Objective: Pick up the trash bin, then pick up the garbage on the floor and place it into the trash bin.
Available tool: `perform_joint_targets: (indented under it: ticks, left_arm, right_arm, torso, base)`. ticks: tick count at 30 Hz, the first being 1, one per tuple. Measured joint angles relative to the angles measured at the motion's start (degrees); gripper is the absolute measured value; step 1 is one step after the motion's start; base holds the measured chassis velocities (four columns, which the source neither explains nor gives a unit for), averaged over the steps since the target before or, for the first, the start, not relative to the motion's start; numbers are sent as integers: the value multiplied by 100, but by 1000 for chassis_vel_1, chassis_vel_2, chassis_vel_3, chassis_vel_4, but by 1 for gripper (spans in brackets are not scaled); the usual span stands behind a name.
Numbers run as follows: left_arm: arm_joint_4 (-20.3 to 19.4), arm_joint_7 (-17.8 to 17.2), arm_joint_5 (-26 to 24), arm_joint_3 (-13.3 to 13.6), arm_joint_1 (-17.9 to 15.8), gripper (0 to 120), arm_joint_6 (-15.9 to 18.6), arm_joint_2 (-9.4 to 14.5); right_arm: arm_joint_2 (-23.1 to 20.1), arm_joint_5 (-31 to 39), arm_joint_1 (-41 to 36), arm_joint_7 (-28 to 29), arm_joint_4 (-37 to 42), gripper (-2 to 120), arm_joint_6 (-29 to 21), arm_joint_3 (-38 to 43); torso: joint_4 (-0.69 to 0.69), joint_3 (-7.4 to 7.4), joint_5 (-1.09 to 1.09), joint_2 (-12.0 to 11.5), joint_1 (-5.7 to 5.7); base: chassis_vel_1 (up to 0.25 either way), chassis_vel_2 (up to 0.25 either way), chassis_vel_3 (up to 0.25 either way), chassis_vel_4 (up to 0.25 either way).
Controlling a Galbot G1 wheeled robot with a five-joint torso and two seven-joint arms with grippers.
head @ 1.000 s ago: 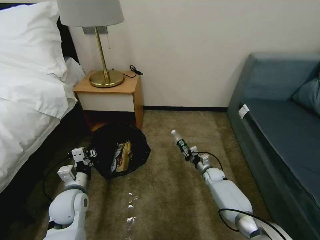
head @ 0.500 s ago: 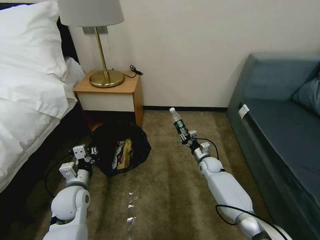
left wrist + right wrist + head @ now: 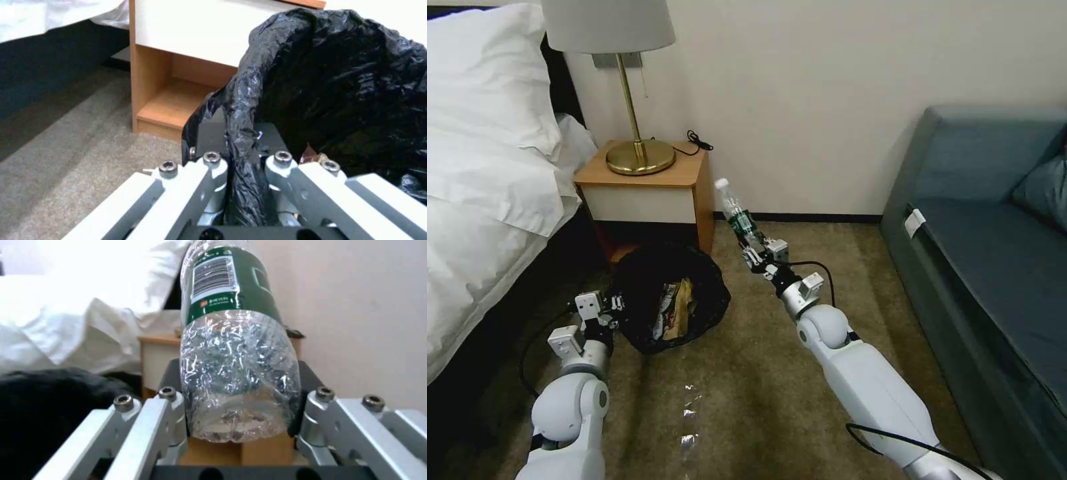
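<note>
The trash bin (image 3: 670,297), lined with a crinkled black bag (image 3: 338,83), is in front of the nightstand with wrappers (image 3: 672,308) lying inside. My left gripper (image 3: 616,308) is shut on the bag-covered rim (image 3: 242,160) at the bin's left side. My right gripper (image 3: 754,248) is shut on the base of a clear green-labelled bottle (image 3: 735,208), held up in the air to the right of the bin with its white cap pointing up and left. In the right wrist view the bottle (image 3: 233,366) sits between the fingers, the black bag (image 3: 49,406) at the lower left.
A wooden nightstand (image 3: 650,190) with a brass lamp (image 3: 639,155) stands behind the bin. A bed with white bedding (image 3: 487,180) is on the left, a blue sofa (image 3: 994,253) on the right. Brown carpet (image 3: 747,387) lies open between them.
My right arm has raised the bottle and swung it left toward the bin. The left gripper has stayed on the bin's rim.
</note>
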Motion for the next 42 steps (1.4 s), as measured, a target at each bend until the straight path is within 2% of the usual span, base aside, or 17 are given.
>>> perform_joint_targets:
  ticks: [5, 17, 30, 42]
  left_arm:
    - [-8, -7, 5, 29, -39, 5, 8, -7]
    - [14, -19, 31, 38, -61, 5, 15, -28]
    - [40, -28, 19, -6, -132, 5, 14, -53]
    - [68, -50, 44, 59, -171, 5, 12, -127]
  right_arm:
    - [-41, 1, -35, 198, 454, 34, -61, -444]
    - [6, -92, 17, 426, 808, 34, -124, -1129]
    - [29, -295, -205, 424, 731, 33, -93, -1257]
    - [114, -489, -330, 423, 506, 33, -38, -1381]
  torso:
    - [0, 0, 0, 0, 0]
    - [1, 0, 0, 0, 0]
    - [0, 0, 1, 0, 0]
    - [0, 0, 1, 0, 0]
  base:
    - [0, 0, 0, 0]
    - [0, 0, 0, 0]
    - [0, 0, 0, 0]
    - [0, 0, 0, 0]
